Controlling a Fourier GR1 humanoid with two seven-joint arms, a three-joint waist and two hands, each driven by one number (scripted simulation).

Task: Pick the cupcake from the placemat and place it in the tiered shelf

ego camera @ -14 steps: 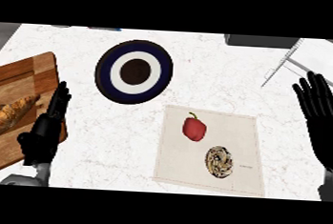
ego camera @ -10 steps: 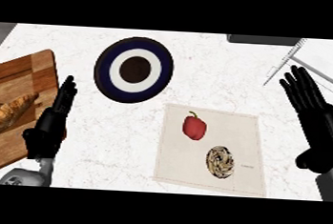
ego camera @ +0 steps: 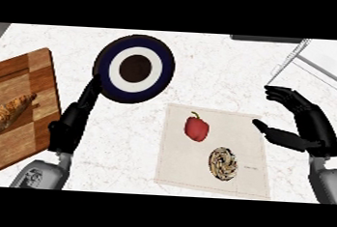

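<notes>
The cupcake (ego camera: 224,163), a brown-and-cream swirl seen from above, sits on the lower right part of the pale placemat (ego camera: 249,139). My right hand (ego camera: 304,126) hovers at the placemat's right edge, up and to the right of the cupcake. It is open, with fingers and thumb turned leftward, and touches nothing. The tiered shelf (ego camera: 308,62) shows as white wire and panels at the top right, behind that hand. My left hand (ego camera: 72,122) stands open left of the placemat, with its fingers up toward the plate.
A red bell pepper (ego camera: 196,127) lies on the placemat's upper left. A navy, white and dark plate (ego camera: 135,68) sits behind it. At the left edge, a wooden cutting board (ego camera: 19,86) carries a croissant (ego camera: 7,114).
My right hand has swung in from the right edge to the placemat's side, its fingers turning leftward. The left hand has shifted a little to the right, toward the plate.
</notes>
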